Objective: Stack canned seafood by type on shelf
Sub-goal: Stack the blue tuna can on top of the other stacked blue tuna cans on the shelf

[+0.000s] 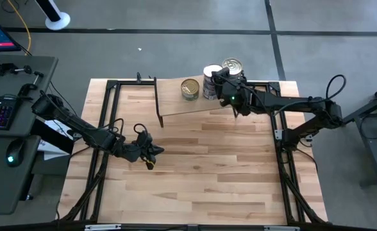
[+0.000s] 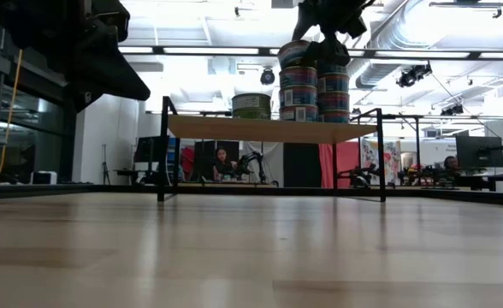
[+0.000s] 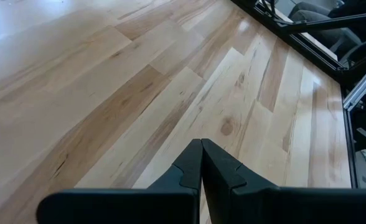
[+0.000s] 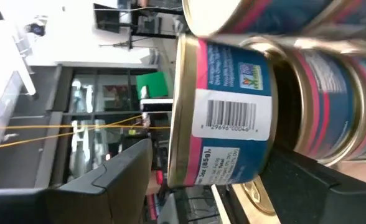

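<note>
The right gripper has its jaws spread wide on either side of a blue-and-pink tin; the right wrist view shows that tin between the two dark fingers, at the top of the pink-labelled stack on the shelf. Whether the pads are pressing its sides or stand just clear I cannot tell. The tin's flat faces are aslant to the tins below and its short axis is tilted, but it lies directly between the jaws, which reach in from the shelf's right end.

Next to it on the shelf rises a second stack of like tins, and a green-labelled tin stands alone, apart from both, toward the shelf's middle. The low view shows the stacks as several tins high.

The left gripper rests low over the counter, well away from the shelf, its jaws pressed together and empty.

My judgement is that the right arm is much the nearer and that the coming move turns on leaving the top tin centred on its stack.
</note>
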